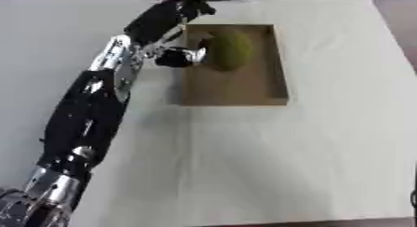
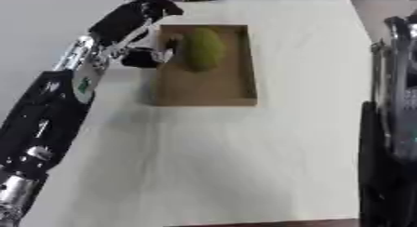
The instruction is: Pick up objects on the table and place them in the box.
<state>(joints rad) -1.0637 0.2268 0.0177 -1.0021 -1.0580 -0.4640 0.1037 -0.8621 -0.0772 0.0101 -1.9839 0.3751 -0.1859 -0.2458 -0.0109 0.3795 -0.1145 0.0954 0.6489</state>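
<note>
Fruit [image 1: 229, 49], green and oval, sits in the box [image 1: 236, 89] at its far end, long axis toward the surface's [image 1: 285, 165] far edge. Left robot hand [image 1: 181, 56] just beside its left flank, fingers spread; right arm at the view's right edge.

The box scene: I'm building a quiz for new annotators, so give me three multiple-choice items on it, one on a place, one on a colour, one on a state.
1. Where is the green object?
A. Inside the box, at its far end
B. On the cloth in front of the box
C. Beside the box's right wall

2. What colour is it?
A. Red
B. Olive green
C. Blue

3. What is the left hand doing?
A. Resting near a lower corner
B. Reaching over the box's left wall, at the object
C. Lifting the box

Answers: 1 A, box walls surround it. 2 B, it looks olive. 3 B, the arm stretches to the box.
</note>
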